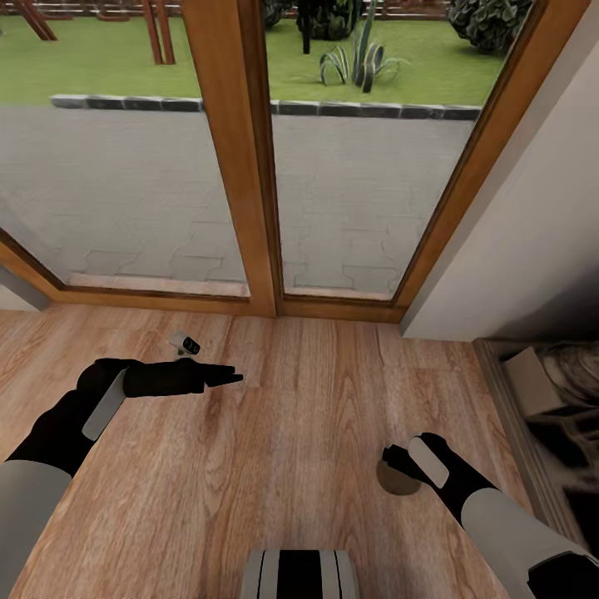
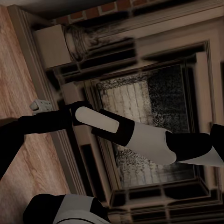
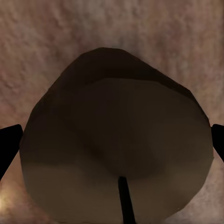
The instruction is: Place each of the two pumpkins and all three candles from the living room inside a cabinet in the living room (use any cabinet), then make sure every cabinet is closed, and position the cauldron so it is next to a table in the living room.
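you are facing a tall wooden-framed glass door (image 1: 249, 166), and your arms are reaching over the light brown wooden plank floor (image 1: 291, 433). your right gripper (image 1: 398, 457) is pointing down at a short beige-grey candle with a flat tan top (image 3: 116, 149), which is standing on the floor; its jaws are standing open, one dark fingertip (image 3: 8, 144) showing at each side of the candle. your left gripper (image 1: 225, 378) is pointing toward the right, holding nothing; i cannot tell if its jaws are open. a dark stone fireplace (image 2: 149, 130) is standing at your right side.
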Controlling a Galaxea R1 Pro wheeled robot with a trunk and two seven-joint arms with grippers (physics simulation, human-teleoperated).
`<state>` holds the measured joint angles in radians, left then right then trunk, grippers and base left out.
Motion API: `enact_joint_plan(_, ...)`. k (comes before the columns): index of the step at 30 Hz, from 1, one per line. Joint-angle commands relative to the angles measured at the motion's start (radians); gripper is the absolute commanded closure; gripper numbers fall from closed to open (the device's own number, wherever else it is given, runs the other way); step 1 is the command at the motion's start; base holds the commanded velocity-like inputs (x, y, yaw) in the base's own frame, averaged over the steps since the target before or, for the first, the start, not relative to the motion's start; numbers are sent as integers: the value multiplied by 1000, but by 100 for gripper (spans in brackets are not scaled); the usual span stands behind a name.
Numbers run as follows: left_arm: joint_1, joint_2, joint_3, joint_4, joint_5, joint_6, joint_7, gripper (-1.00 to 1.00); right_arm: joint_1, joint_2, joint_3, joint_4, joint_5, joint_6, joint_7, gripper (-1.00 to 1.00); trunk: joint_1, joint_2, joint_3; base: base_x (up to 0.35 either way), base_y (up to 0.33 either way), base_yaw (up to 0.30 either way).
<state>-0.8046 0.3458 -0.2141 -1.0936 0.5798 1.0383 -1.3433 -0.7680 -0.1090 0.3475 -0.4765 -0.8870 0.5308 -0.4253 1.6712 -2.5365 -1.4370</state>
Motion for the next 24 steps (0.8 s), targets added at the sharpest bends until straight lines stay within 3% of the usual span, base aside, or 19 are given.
enact_joint_plan(1,-1,1,-2,1,3,9,-2,-100,0,-1,8,-2,-10,2,-9,-100,0,0,-1,0,0,0)
enact_joint_plan(24,-1,1,-2,1,2,9,-2,-100,0,-1,8,-2,-10,3,-9,-100,0,0,-1,0,0,0)
